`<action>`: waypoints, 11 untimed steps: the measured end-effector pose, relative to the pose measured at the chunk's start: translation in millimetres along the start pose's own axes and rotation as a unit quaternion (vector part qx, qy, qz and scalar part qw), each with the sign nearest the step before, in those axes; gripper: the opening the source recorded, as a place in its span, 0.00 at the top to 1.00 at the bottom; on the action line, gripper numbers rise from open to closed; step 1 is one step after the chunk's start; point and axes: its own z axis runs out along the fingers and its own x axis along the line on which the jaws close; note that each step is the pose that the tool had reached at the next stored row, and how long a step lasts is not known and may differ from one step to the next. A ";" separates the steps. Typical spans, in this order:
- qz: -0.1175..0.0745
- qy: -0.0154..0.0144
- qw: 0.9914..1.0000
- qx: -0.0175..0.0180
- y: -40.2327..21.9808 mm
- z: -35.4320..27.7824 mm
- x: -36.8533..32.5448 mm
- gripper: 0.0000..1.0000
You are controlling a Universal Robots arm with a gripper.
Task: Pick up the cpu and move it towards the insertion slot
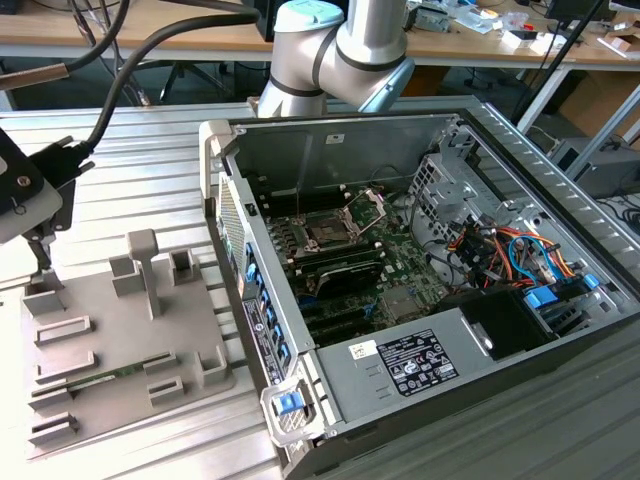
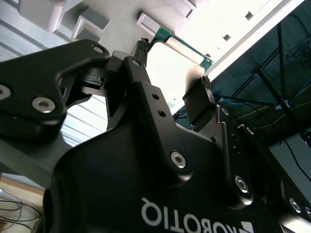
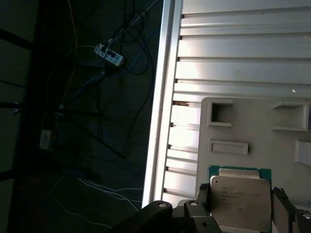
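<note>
The ribbed metal counter (image 1: 150, 160) carries a grey tray (image 1: 110, 320). An open computer case (image 1: 330, 150) stands just beside the tray, on the exterior view's right. The arm (image 1: 340, 50) rises behind the case, on its side away from the tray.

In the exterior view, the fingers (image 1: 43, 262) hang over the tray's far corner, on the exterior view's left, well above its surface. The slot (image 1: 328, 232), a dark square in a silver frame with its hinged plate tipped up, lies on the board inside the case, well apart from the tray.

The cpu (image 3: 240, 201) sits over the tray near the edge, silver top up with a green rim around it. In both wrist views it lies between the fingers, one on each of two opposite edges. In the first wrist view each finger touches the green rim on its side, so they are clamped on the cpu. In the second wrist view the green rim reaches just past the two tips. The cpu hangs well above the tray.
</note>
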 end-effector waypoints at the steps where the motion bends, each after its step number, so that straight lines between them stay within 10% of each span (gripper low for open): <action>1: 0.000 0.000 1.000 0.000 0.0 -0.3 0.0 0.45; 11: 0.000 0.000 1.000 0.000 0.2 -3.6 0.0 0.45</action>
